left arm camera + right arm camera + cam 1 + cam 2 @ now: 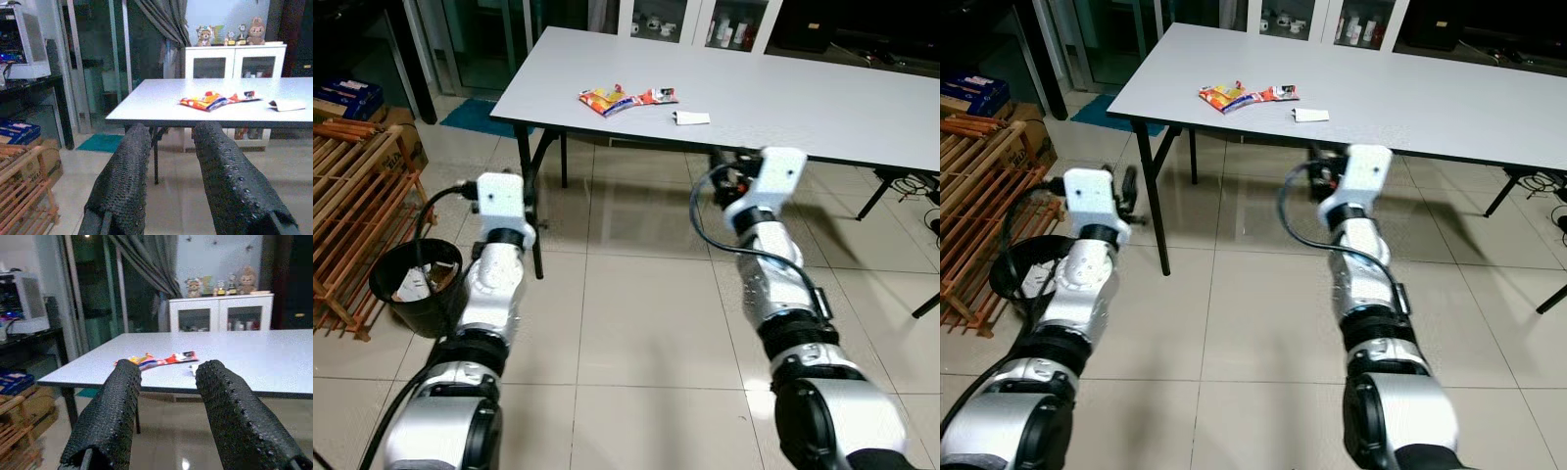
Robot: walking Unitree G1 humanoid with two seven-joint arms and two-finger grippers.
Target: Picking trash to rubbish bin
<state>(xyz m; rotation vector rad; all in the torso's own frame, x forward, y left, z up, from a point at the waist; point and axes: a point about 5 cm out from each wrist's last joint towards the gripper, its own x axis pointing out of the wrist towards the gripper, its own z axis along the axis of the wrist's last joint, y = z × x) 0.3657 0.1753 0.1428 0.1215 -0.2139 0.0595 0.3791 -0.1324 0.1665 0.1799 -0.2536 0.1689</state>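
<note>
A white table (pixel 822 108) stands on a tiled floor. An orange snack wrapper (pixel 607 100), a red wrapper (pixel 656 96) and a white paper scrap (pixel 691 118) lie near its front edge by the left corner. Both the left gripper (pixel 171 142) and right gripper (pixel 168 374) hover released, fingers apart, empty, short of the table. A black rubbish bin (pixel 386 289) sits on the floor at left.

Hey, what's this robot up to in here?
It is clearing trash. Both arms are raised toward a white table, the left gripper and right gripper open and empty. Snack wrappers and a scrap of paper lie on the table, untouched. A black bin stands on the floor to its left.
</note>
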